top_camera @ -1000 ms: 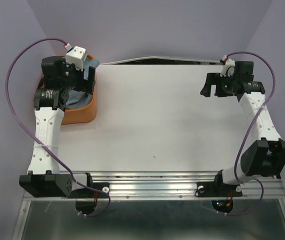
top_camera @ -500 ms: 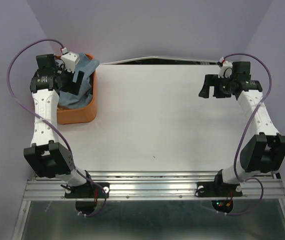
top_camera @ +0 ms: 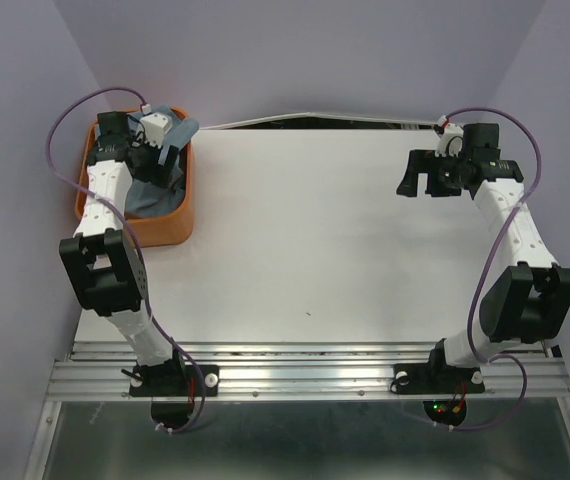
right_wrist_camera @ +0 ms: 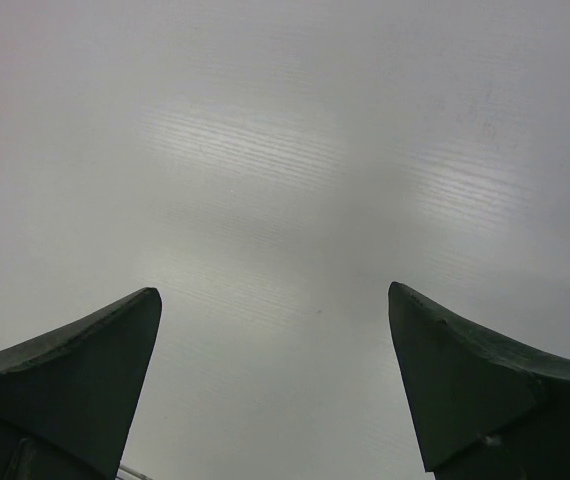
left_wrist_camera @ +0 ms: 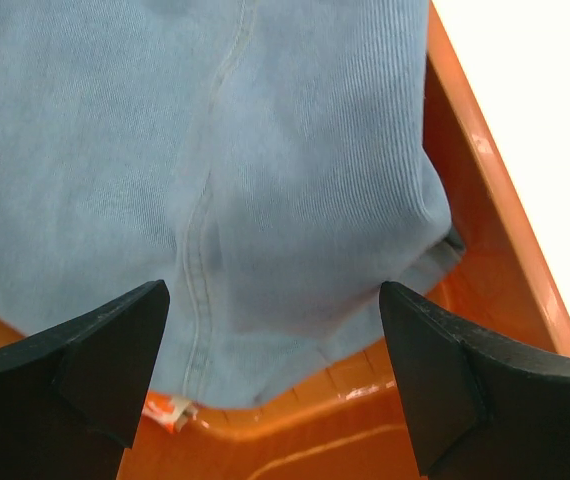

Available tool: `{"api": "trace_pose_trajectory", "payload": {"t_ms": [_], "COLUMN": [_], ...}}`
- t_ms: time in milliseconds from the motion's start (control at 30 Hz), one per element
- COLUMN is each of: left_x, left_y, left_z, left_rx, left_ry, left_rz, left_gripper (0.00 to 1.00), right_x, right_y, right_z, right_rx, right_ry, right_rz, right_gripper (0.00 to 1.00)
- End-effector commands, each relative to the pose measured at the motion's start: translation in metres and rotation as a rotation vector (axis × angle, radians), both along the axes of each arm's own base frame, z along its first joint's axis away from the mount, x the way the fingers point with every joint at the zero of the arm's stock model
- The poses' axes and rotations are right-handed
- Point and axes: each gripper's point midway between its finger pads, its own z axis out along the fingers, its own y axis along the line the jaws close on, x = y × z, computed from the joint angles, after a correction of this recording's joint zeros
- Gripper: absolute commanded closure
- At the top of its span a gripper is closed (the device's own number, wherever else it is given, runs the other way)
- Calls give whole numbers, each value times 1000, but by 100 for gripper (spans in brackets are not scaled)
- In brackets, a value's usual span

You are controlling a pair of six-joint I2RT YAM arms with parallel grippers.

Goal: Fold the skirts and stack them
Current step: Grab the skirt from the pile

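In the top external view, the left gripper (top_camera: 170,160) hangs over the orange basket (top_camera: 191,205) at the far left corner of the table (top_camera: 305,240). The light blue denim skirt (top_camera: 147,195) lies bunched in that basket right under the gripper, with one fold rising over the basket's far rim just beyond it. The right gripper (top_camera: 415,176) hovers above the far right part of the table, well apart from the basket, with only bare tabletop beneath it.

In the left wrist view, the left gripper (left_wrist_camera: 270,295) has its two fingers spread wide and nothing between them. The denim skirt (left_wrist_camera: 265,150) fills the space ahead of and below the fingertips, a stitched seam running down it toward the gap. Its hem ends just in front of the fingers, and there the basket (left_wrist_camera: 485,210) shows its orange floor and right wall. A small white-and-orange scrap (left_wrist_camera: 170,410) peeks from under the hem beside the left finger; what it belongs to cannot be told.

In the right wrist view, the right gripper (right_wrist_camera: 275,300) also stands fully open and holds nothing, with only the pale table (right_wrist_camera: 285,150) ahead of its fingers.
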Motion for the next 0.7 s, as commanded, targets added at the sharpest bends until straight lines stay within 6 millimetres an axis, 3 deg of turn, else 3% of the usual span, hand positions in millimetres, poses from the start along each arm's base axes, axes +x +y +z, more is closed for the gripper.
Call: {"api": "trace_pose_trajectory", "payload": {"t_ms": [0,100,200,233,267,333,367,433,533,567,633,667], "left_x": [29,43,52,54,55,57,59,53,42,34,24,14], "left_y": [-7,-6,-6,-5,-6,-2,-1,3,-4,-9,-19,-26], "left_z": [14,12,23,30,38,84,93,131,197,230,261,290], "left_rx": [-38,-59,-79,-84,-90,-111,-127,-158,-229,-255,-298,-336], "left_ry": [-106,-133,-167,-180,-195,-289,-310,-385,-520,-591,-661,-734], "left_rz": [-14,11,28,32,34,68,79,91,80,73,42,29], "left_gripper": [1,9,41,60,71,100,100,100,100,100,100,100], "right_x": [8,8,8,7,7,6,6,5,5,5,5,6], "right_y": [-3,-3,-3,-4,-3,-2,-2,-1,1,1,2,3], "right_z": [20,18,16,16,16,14,15,15,15,16,18,19], "right_rx": [-10,-11,-11,-12,-10,-4,-3,4,15,17,23,26], "right_ry": [-54,-50,-46,-46,-45,-42,-45,-44,-44,-43,-46,-50], "right_rz": [1,-2,-6,-7,-7,-8,-9,-5,-3,-3,-3,1], "right_gripper": [0,0,0,0,0,0,0,0,0,0,0,0]}}
